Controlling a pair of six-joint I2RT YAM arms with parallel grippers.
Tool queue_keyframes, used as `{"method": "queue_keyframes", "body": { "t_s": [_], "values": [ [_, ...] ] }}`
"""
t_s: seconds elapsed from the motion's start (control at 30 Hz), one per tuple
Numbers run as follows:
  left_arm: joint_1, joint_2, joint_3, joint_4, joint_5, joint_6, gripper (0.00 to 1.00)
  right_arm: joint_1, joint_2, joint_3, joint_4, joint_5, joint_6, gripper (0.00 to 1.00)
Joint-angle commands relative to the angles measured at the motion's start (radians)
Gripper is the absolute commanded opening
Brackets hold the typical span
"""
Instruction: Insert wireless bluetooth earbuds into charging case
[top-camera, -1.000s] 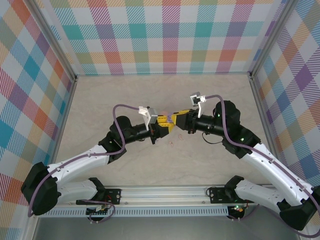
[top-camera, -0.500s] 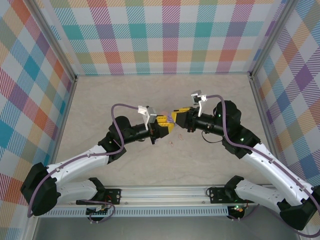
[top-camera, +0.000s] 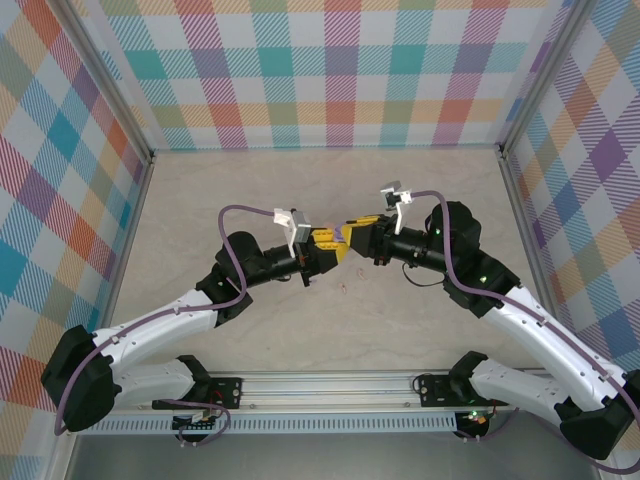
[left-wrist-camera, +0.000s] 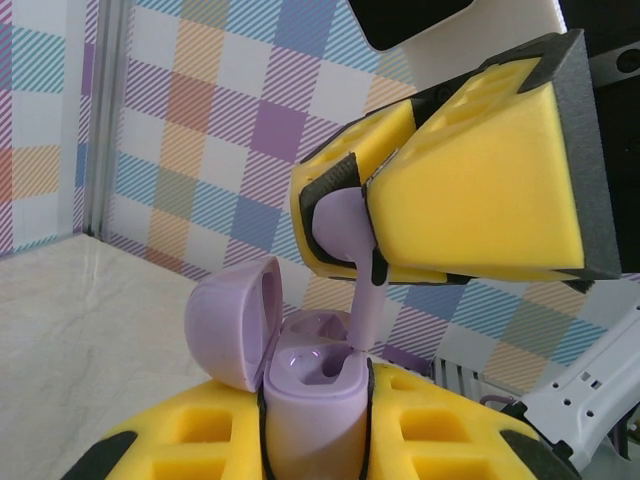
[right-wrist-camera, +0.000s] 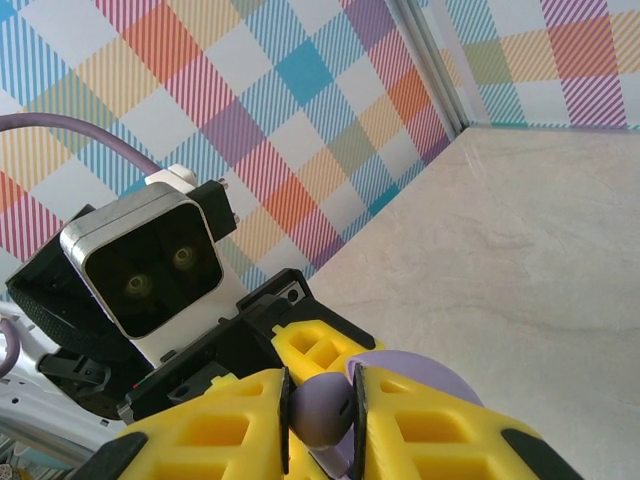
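Observation:
My left gripper (left-wrist-camera: 315, 425) is shut on a pale purple charging case (left-wrist-camera: 310, 385), held upright with its lid (left-wrist-camera: 228, 325) swung open to the left. Just above it, my right gripper (right-wrist-camera: 320, 400) is shut on a purple earbud (right-wrist-camera: 322, 415). In the left wrist view this earbud (left-wrist-camera: 345, 225) hangs stem down from the right gripper's yellow fingers (left-wrist-camera: 470, 190), and the stem tip touches the rim of the case's right socket. In the top view the two grippers (top-camera: 325, 250) (top-camera: 355, 237) meet nose to nose above the middle of the table.
A tiny pale bud (top-camera: 345, 290) lies on the beige table (top-camera: 400, 180) just in front of the grippers. Plaid walls (top-camera: 330, 80) close in the back and both sides. The arms' base rail (top-camera: 330, 385) runs along the near edge.
The left gripper with the case has crept slightly up. The right gripper with the earbud has barely moved. Both grips are unchanged.

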Motion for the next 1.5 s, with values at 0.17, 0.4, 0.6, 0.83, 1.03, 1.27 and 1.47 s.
{"method": "queue_keyframes", "body": {
  "t_s": [0.17, 0.4, 0.6, 0.83, 1.03, 1.27, 1.47],
  "values": [
    [-0.018, -0.017, 0.030, 0.053, 0.006, -0.017, 0.06, 0.009, 0.001, -0.003, 0.023, 0.022, -0.029, 0.22],
    [-0.017, -0.022, 0.030, 0.050, -0.013, -0.032, 0.07, 0.011, 0.008, -0.001, 0.013, 0.012, -0.034, 0.22],
    [-0.017, -0.028, 0.030, 0.052, -0.038, -0.048, 0.07, 0.013, 0.007, -0.004, -0.002, 0.022, -0.041, 0.22],
    [-0.017, -0.040, 0.020, 0.056, -0.063, -0.056, 0.07, 0.015, 0.005, -0.003, -0.028, 0.040, -0.055, 0.22],
    [-0.018, -0.043, 0.020, 0.055, -0.067, -0.063, 0.07, 0.018, 0.005, 0.000, -0.044, 0.044, -0.067, 0.22],
    [-0.018, -0.042, 0.025, 0.033, -0.062, -0.046, 0.07, 0.019, 0.004, 0.009, -0.063, 0.054, -0.071, 0.22],
    [-0.020, -0.042, 0.036, -0.048, -0.041, 0.030, 0.06, 0.021, -0.007, 0.026, -0.082, 0.056, -0.070, 0.22]
  ]
}}
